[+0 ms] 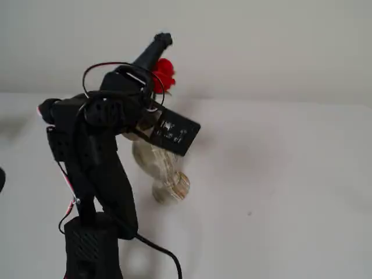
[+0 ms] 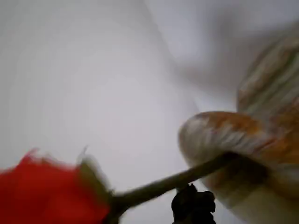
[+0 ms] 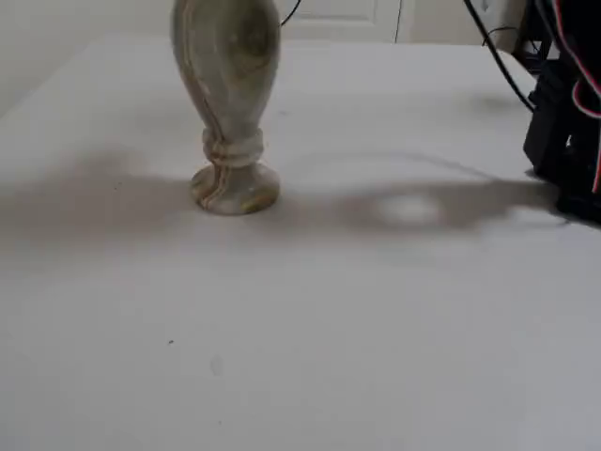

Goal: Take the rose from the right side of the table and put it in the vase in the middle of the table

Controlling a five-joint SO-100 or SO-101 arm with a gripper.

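My arm (image 1: 96, 157) is covering most of the vase (image 1: 165, 174) in a fixed view, leaving only its lower body and foot showing, and the vase's mouth is hidden there behind my wrist. In another fixed view the vase (image 3: 228, 113) is cut off at the top edge, so neither its mouth nor the rose is showing there, and only the dark base of my arm (image 3: 568, 122) is peeking in at the right edge. The wrist view is blurring badly: the rose (image 2: 46, 193) is running off the bottom left corner, its stem is reaching across to the rim of the vase (image 2: 224, 135), and I cannot tell whether the stem end is sitting inside the mouth or just against the lip. One dark tip of my gripper (image 2: 192, 205) is poking up just below the stem; I cannot tell whether it is clamping the stem or standing apart from it. I am counting one rose (image 1: 164, 74), up above the vase beside my gripper (image 1: 157, 49), and one vase. The desk (image 3: 376, 329) is lying plain white and smooth, carrying soft shadows, with a pale wall behind it.
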